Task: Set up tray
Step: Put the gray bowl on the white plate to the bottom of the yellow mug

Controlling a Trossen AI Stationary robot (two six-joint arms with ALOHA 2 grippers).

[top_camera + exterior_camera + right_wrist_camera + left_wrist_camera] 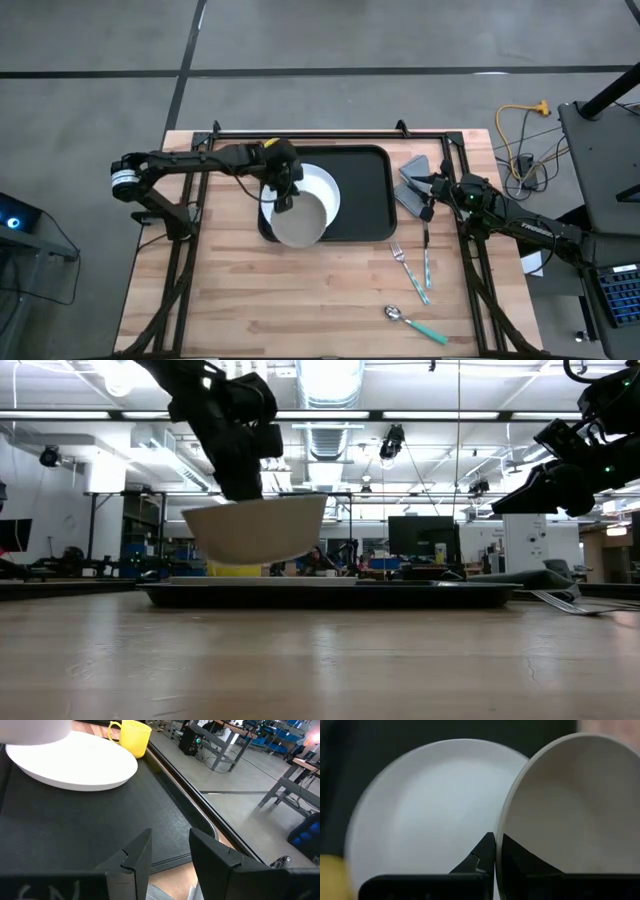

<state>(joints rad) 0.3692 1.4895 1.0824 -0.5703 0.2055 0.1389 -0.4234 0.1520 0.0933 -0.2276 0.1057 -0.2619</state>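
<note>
High view looks down on a wooden table point(300, 300) with the black tray point(370, 195) lying toward its far edge, between the two arms. On the tray's left half rests a round white plate point(325, 190), and just over the plate's near-left part hangs a white bowl point(298, 222), tilted and lifted clear of the tray — the low view shows air beneath it. The left gripper point(283, 200) is pinching the bowl's rim, its fingers point(482, 855) pressed tight on the wall, directly above the tray's left end. The right gripper point(427, 212) hovers just beside the tray's right edge, fingers point(135, 855) spread partway and holding nothing. Beneath it lies a grey folded napkin point(415, 180). Nearer the front sit a fork point(408, 268) and a spoon point(415, 322) — both teal-handled. A yellow mug point(132, 737) stands beyond the plate.
</note>
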